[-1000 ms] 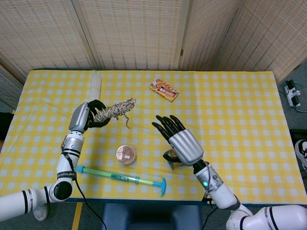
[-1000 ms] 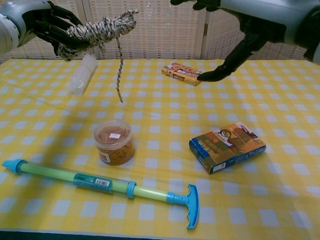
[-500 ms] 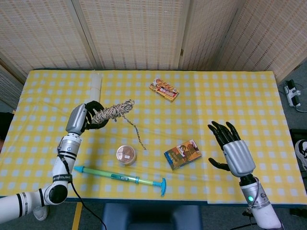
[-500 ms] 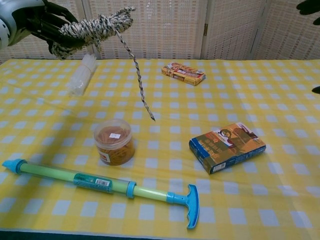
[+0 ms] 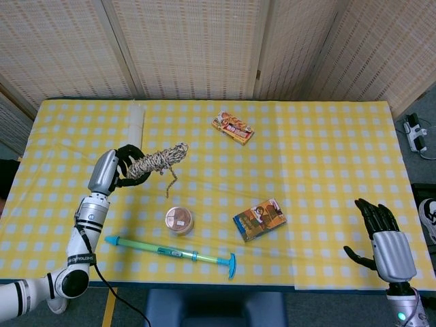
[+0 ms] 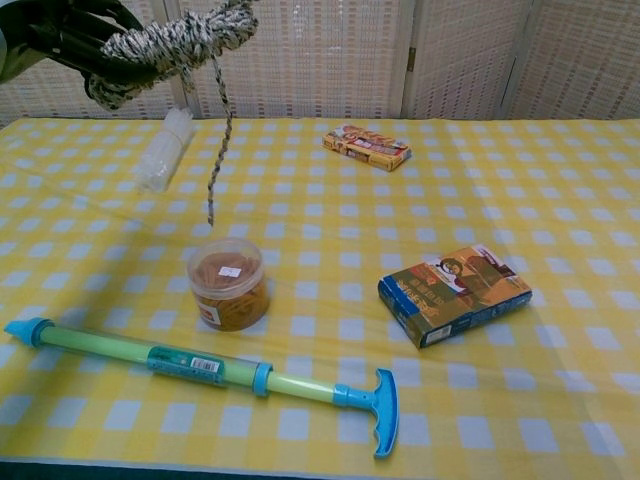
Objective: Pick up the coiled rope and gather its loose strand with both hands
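At 9 o'clock over the table (image 5: 327, 136), the left hand (image 5: 117, 170) grips the rope (image 5: 158, 158) by one end of the coil, fingers wrapped round it, so the bundle sticks out sideways and is off the cloth. That hold leaves the strand (image 6: 218, 140) free to hang straight down from the coil's far end; its tip ends above the tub (image 6: 229, 283), apparently not touching it. Judging by the task, this is likely done so the other hand can reach the strand w/o the coil unwinding.

Right hand (image 5: 388, 240) is way off at 4 o'clock by the table edge, fingers spread, holding nothing, well apart from the rope. Gathering hasn't begun.

Rope: twisted, fuzzy, mottled black/white/tan, wound into a fat sausage shape. Looks limp and light, so the strand prob. swings.

Rest on the yellow check cloth: round clear tub w/ brownish contents; long plastic pump (image 6: 210, 368), green tube, blue T-handle; flat brown-and-orange box with blue edges (image 6: 455, 293); small orange pack (image 6: 366, 146) at 12; pale translucent roll (image 6: 165, 148) at 10.
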`<state>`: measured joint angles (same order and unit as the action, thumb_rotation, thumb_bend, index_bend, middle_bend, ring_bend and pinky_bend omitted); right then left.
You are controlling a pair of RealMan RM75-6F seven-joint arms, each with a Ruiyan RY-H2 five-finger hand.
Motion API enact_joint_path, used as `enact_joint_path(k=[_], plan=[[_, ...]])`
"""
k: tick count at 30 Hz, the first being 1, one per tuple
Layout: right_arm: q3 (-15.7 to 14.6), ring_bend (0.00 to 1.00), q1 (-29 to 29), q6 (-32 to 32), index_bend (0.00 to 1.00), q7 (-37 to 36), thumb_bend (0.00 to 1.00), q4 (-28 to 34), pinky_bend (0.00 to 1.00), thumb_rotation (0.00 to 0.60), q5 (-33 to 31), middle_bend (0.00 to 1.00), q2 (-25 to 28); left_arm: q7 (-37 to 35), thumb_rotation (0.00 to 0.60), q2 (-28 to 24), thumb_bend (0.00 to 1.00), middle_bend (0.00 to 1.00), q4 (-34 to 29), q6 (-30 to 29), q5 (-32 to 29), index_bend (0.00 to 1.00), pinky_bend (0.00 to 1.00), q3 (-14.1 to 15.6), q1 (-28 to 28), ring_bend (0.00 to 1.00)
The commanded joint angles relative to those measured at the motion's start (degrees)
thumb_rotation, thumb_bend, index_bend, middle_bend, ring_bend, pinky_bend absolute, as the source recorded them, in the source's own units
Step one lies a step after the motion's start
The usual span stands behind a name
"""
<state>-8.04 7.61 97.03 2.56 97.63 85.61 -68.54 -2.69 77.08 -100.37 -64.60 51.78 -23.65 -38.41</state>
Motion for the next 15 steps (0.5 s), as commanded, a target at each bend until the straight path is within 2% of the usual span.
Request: enact_joint_path(k=[1, 15], plan=[[0.14, 0.11, -1.52, 0.08, 0.08, -1.18, 0.20, -1.62, 0.05, 0.600, -0.20, 0.12, -0.45, -0.14, 0.600, 0.00, 0.63, 0.68, -0.09, -0.47, 0.70, 0.72, 0.70, 0.30, 0.32, 0.65], [4.40, 0.09, -2.59, -2.94, 0.08, -4.70, 0.20, -4.35, 0.00, 0.600, 0.15, 0.11, 1.09, -0.05, 0.600, 0.35, 0.63, 0.68, -0.02, -1.54, 1.53, 0.72, 0.70, 0.39, 0.84, 0.65]])
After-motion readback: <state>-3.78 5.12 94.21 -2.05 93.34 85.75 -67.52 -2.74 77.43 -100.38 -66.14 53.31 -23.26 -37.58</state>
